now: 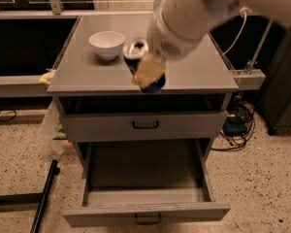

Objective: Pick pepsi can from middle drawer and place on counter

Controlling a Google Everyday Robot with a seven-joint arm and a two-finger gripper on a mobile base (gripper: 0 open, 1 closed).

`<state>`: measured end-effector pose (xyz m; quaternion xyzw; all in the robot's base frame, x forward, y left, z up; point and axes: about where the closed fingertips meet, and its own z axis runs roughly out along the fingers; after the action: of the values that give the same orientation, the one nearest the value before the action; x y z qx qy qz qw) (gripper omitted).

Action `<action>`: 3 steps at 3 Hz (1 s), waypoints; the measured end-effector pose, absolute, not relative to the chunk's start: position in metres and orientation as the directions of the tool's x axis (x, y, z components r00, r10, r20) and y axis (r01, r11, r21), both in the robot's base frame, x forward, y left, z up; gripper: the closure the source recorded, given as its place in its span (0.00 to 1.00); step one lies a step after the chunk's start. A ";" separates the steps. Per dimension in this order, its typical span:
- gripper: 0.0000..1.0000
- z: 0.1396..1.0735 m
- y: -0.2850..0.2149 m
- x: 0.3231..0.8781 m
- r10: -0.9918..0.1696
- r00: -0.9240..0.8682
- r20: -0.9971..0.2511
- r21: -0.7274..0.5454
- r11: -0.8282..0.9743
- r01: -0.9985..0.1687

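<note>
My gripper (144, 69) is shut on the pepsi can (136, 52), a dark can with a silver top. It holds the can over the front middle of the grey counter (194, 76), just right of the white bowl. A yellowish finger (148, 72) covers the can's front. The white arm comes in from the upper right. The middle drawer (145, 181) stands pulled out below, its flat grey floor bare, with a black handle at its front.
A white bowl (106, 43) sits on the counter's left side. A shut drawer front (145, 125) with a black handle lies above the open drawer. Cables (237, 130) lie on the floor at right; a black bar (43, 198) lies at lower left.
</note>
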<state>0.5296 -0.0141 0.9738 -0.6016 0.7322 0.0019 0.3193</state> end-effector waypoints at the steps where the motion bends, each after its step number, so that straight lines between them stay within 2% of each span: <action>1: 1.00 1.013 0.007 0.531 -0.892 -0.068 -0.448 -0.418 0.276 -0.865; 2: 1.00 1.013 0.007 0.531 -0.892 -0.068 -0.448 -0.418 0.276 -0.865; 3: 1.00 1.011 -0.006 0.564 -0.885 -0.069 -0.461 -0.433 0.292 -0.853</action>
<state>0.5643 -0.0064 1.0107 -0.5944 0.7308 -0.0237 0.3348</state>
